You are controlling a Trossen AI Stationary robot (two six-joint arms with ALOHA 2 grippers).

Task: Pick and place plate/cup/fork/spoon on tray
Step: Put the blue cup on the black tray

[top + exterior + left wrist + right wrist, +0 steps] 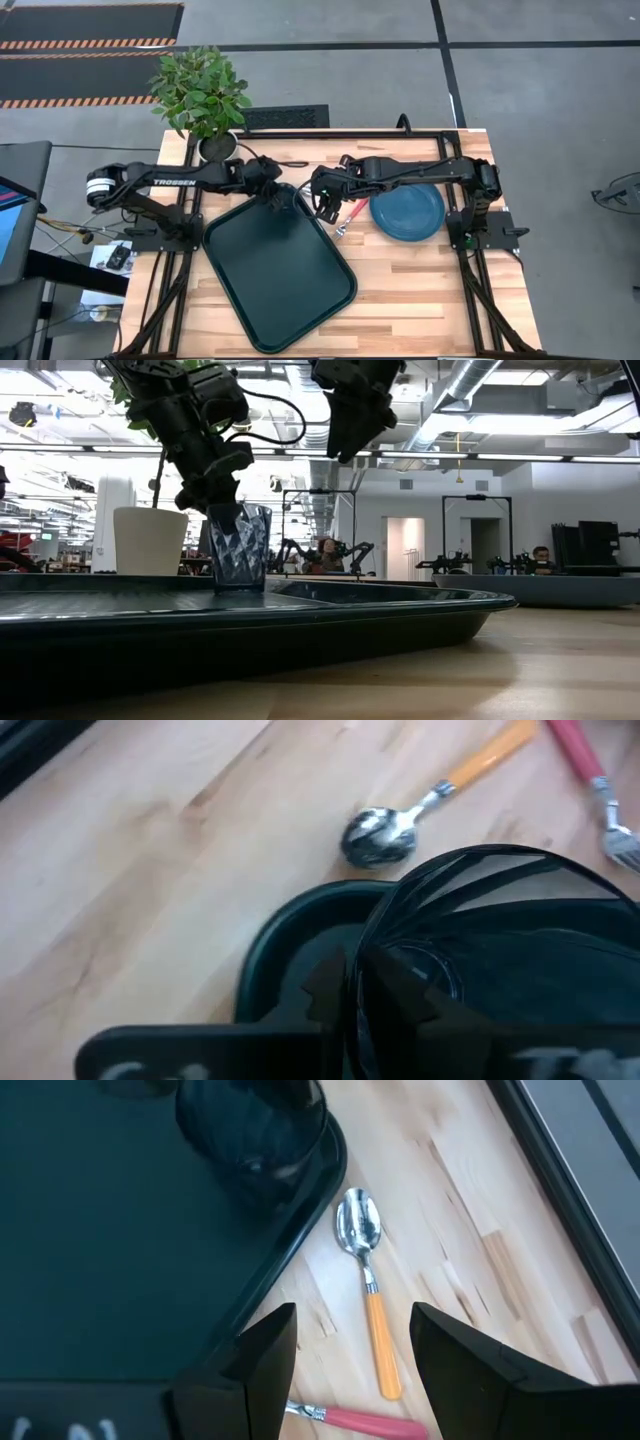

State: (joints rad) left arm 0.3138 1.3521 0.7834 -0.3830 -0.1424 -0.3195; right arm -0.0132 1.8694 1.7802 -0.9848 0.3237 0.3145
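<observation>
One cup (240, 548) is gripped by the left hand (222, 510) at the tray's (300, 300) far corner, apparently for setting down; the released right hand (345, 1342) is poised above the spoon (368, 1285) on the tabletop (430, 290).

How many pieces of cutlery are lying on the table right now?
2. The spoon with the orange handle lies on the wood just beside the tray corner. The fork with the red-pink handle lies near it, partly hidden by the right gripper.

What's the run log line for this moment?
left gripper: shut on cup, on tray | right gripper: open above spoon | plate: off tray
</observation>
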